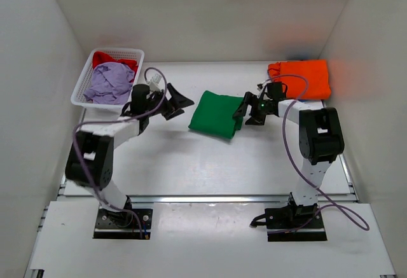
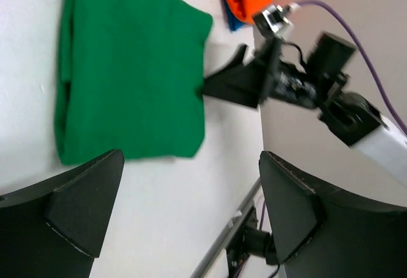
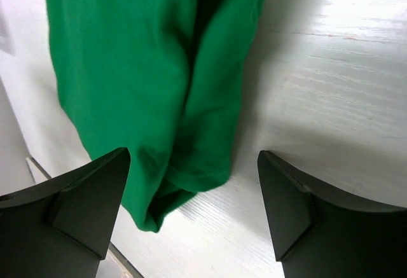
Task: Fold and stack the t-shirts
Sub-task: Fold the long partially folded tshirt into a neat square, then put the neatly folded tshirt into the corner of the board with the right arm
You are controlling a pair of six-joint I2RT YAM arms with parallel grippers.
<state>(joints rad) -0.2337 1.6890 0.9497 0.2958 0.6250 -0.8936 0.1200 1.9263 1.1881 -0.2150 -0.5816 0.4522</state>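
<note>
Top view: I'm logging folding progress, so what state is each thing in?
green t-shirt: folded, lying flat, not gripped.
orange t-shirt: folded, at the far right corner.
lavender t-shirt: crumpled in the basket.
red t-shirt: crumpled, partly under the lavender one.
left pincer: open, empty.
right pincer: open, empty.
</note>
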